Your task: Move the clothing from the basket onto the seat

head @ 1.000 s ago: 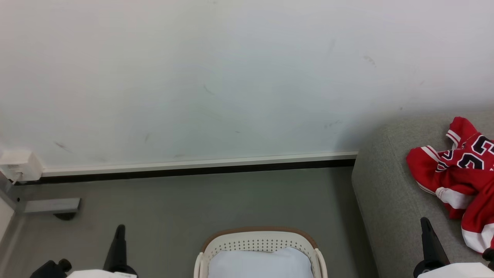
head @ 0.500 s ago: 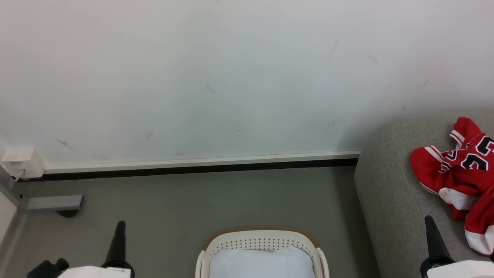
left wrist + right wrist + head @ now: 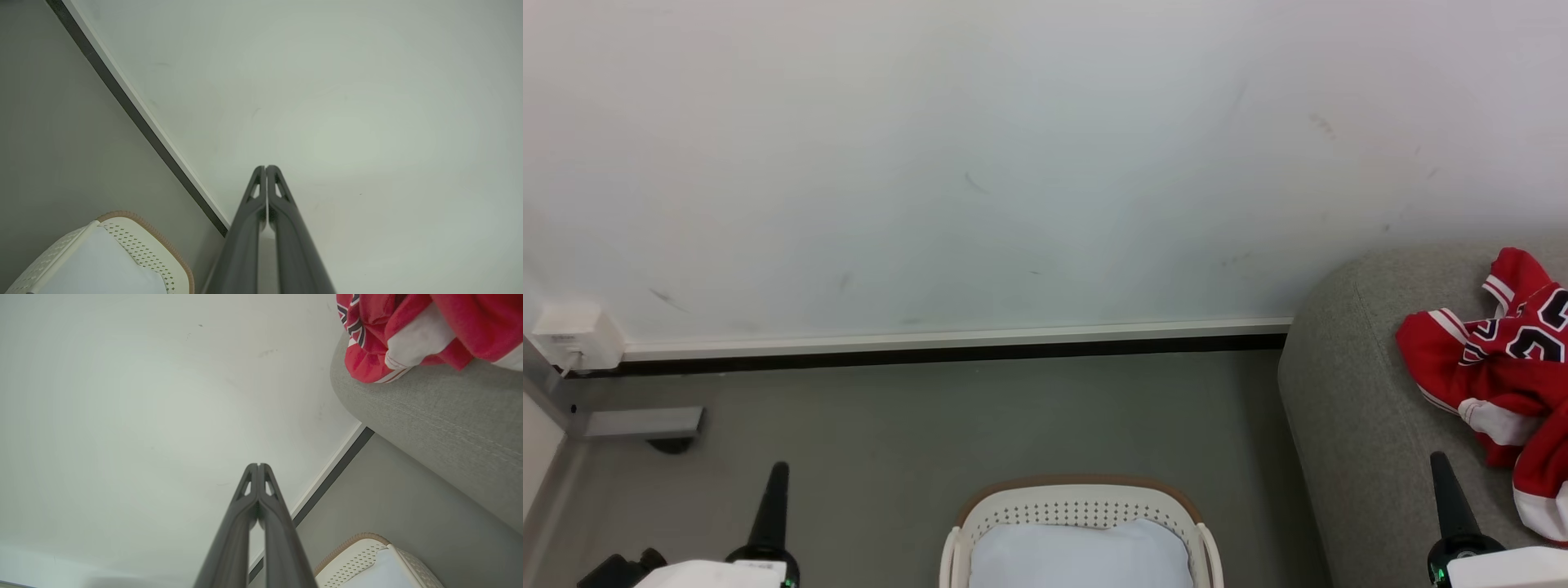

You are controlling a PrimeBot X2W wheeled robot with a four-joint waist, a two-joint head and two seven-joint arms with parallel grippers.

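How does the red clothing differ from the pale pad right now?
Colour: the clothing is red with white trim and black numbers; the pad is plain pale blue-white. Place: the clothing lies on the grey seat; the pad sits in the basket. Shape: the clothing is crumpled; the pad looks smooth. Both look soft.

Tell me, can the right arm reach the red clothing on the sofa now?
Probably yes. The right gripper, shut, hangs near the seat, and nothing stands between it and the clothing; it must open first.
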